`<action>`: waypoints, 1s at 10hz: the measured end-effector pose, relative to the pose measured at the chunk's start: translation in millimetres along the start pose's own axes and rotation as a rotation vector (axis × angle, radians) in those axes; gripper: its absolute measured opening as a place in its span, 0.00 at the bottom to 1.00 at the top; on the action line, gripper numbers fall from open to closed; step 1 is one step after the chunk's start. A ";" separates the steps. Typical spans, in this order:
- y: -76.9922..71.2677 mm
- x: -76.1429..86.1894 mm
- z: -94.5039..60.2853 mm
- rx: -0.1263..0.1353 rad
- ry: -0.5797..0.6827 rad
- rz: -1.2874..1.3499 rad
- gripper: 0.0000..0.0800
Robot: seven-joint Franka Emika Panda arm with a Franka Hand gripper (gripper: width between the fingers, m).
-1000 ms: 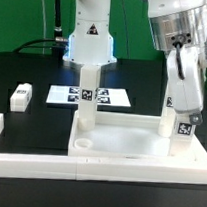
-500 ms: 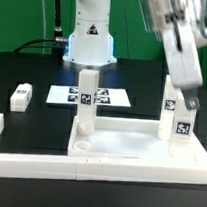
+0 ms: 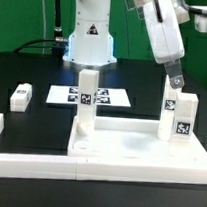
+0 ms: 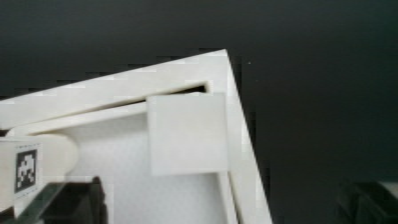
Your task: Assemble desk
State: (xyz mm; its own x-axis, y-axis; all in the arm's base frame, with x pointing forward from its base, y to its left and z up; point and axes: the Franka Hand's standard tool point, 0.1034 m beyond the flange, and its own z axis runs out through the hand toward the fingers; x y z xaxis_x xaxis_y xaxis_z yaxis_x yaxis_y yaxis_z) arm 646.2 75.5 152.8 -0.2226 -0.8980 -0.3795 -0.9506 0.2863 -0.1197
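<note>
Currently listed: gripper (image 3: 174, 80), jaws wide and holding nothing, hanging just above the upright leg (image 3: 181, 119) at the tabletop panel's (image 3: 139, 146) near corner on the exterior view's right; that leg's long axis runs vertical, directly below the jaws. Second upright leg (image 3: 87, 98) at the panel's far corner on the exterior view's left. Spare leg (image 3: 21, 96) lying loose on the black desk (image 3: 34, 72), well apart. Marker board (image 3: 110, 95) behind the panel. Green backdrop.
</note>
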 end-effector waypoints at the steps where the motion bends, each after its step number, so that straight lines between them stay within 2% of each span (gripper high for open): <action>1: 0.1 0.0 0.2 0.000 0.000 0.000 0.81; 3: 0.7 2.8 0.2 0.000 0.003 -0.022 0.81; 4: 5.5 18.6 -2.3 -0.002 0.015 -0.104 0.81; 5: 9.1 35.0 -12.8 0.002 0.021 -0.174 0.81; 7: 13.0 64.5 -43.3 0.025 0.028 -0.362 0.81; 8: 14.8 74.2 -52.0 0.026 0.030 -0.434 0.81; 9: 15.2 78.2 -56.3 0.016 0.021 -0.501 0.81; 10: 15.2 78.4 -55.2 0.015 0.024 -0.558 0.81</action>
State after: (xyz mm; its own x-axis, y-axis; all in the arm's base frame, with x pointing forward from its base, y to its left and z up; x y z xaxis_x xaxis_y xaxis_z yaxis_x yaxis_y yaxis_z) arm 602.4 -9.0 171.9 0.3088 -0.9220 -0.2338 -0.9225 -0.2304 -0.3098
